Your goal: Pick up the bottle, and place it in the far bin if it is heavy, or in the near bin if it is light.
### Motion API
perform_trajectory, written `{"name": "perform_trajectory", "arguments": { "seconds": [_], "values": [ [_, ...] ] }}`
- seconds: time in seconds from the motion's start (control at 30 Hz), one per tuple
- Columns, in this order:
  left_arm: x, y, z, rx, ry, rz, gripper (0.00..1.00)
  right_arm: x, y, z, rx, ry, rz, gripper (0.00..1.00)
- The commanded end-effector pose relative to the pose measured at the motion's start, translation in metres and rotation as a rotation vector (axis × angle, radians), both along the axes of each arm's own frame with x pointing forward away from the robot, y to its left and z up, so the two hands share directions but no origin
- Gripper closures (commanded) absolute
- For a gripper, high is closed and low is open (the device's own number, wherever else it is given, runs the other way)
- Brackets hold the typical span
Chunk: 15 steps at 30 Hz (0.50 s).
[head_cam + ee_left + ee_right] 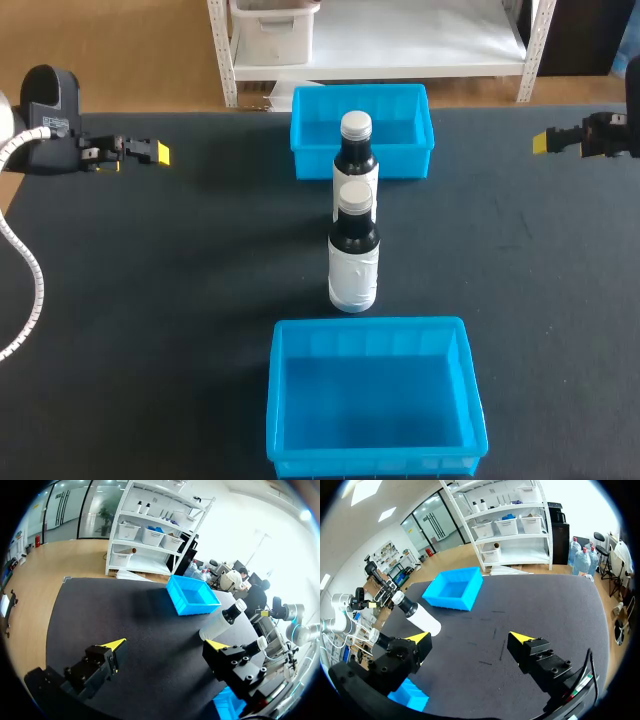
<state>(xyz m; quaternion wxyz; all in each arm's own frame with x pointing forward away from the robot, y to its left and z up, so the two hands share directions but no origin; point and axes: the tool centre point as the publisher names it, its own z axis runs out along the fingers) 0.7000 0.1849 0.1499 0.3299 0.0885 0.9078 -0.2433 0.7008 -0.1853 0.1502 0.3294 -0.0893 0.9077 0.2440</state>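
The front bottle (353, 262) and the back bottle (356, 150) stand upright in the middle of the counter (150, 300), between the far bin (310, 150) and the near bin (280, 400). The left end effector (167, 643), near the left edge, and the right end effector (470, 636), near the right edge, are wide open and hold nothing.

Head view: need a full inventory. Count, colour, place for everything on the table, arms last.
bottles: 2, dark with white caps and labels, upright mid-table, one behind the other between the bins: far bottle, near bottle
bins: 2, blue, nothing seen inside: far bin at the far edge, near bin at the near edge
table: 1, black top, under everything
left arm: 1, black, yellow-tipped jaws open, far-left side of the table, holding nothing
right arm: 1, black, yellow-tipped jaws open, far-right side, holding nothing
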Motion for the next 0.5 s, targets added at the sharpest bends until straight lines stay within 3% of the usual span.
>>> {"name": "perform_trajectory", "arguments": {
  "seconds": [0.03,0.17,0.23,0.33,0.5],
  "values": [
    [0.000,0.000,0.000,0.000,0.000,0.000,0.00,0.000,0.000,0.000,0.000,0.000,0.000,0.00],
    [0.000,0.000,0.000,0.000,0.000,0.000,0.00,0.002,0.003,0.010,-0.020,-0.008,0.329,0.00],
    [0.000,0.000,0.000,0.000,0.000,0.000,0.00,0.001,0.006,0.015,-0.072,-0.009,0.490,0.00],
    [0.000,0.000,0.000,0.000,0.000,0.000,0.00,-0.007,0.009,0.020,-0.099,0.032,0.770,0.00],
    [0.000,0.000,0.000,0.000,0.000,0.000,0.00,-0.007,0.009,0.020,-0.099,0.032,0.770,0.00]
  ]
}}
